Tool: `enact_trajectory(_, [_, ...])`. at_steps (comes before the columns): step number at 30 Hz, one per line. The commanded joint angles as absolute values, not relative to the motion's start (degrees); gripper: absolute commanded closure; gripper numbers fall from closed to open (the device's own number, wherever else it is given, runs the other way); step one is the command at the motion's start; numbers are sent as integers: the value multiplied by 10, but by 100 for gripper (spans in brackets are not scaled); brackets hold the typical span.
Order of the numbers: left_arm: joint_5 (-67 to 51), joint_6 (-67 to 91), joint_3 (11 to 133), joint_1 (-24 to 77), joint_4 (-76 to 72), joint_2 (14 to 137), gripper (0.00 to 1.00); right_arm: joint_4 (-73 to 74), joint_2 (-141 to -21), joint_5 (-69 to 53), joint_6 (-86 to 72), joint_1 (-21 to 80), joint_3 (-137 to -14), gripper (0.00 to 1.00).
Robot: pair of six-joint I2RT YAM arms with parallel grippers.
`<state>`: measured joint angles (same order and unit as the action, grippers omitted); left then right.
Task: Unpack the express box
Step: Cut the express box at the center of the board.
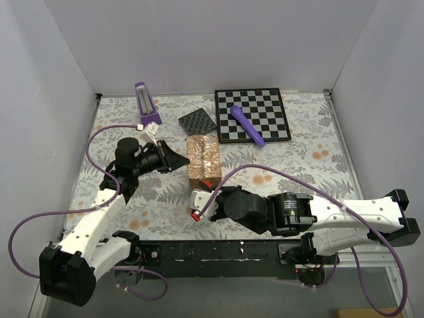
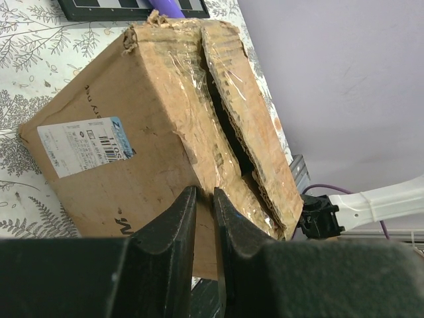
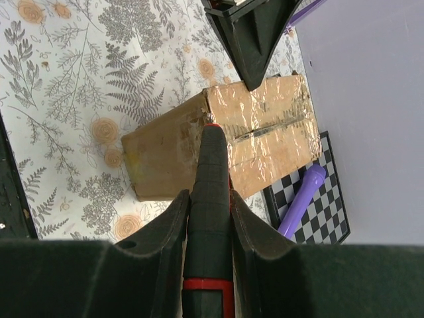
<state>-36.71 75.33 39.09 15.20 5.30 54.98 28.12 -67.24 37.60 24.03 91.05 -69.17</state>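
Observation:
The express box (image 1: 203, 158), a brown carton with glossy tape and a small printed label (image 2: 83, 144), lies mid-table. In the left wrist view its top seam (image 2: 225, 122) gapes as a dark slit between the flaps. My left gripper (image 1: 183, 160) (image 2: 204, 192) is nearly shut with an edge of the box between its fingers, tips against the box's left side. My right gripper (image 1: 211, 193) (image 3: 209, 195) is shut on a black cutter with a red band (image 3: 209, 165). The cutter's tip rests at the near top edge of the box (image 3: 265, 132), on the tape.
A chessboard (image 1: 271, 109) lies behind the box with a purple cylinder (image 1: 246, 125) on it. A small dark square tile (image 1: 197, 122) and a purple-and-white holder (image 1: 147, 105) sit at the back left. Grey walls enclose the floral tabletop on three sides.

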Motion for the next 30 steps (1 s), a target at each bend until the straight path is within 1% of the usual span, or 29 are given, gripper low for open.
enact_trajectory(1, [-374,729,394,146,91,555,100,388,-672,437,239,903,-705,99])
enact_trajectory(22, [-440,720,394,120,65,577,100,440,-649,474,275,908,-697,99])
enact_trajectory(30, [-439,735,396,120,53,587,100,429,-664,435,264,910,-711,99])
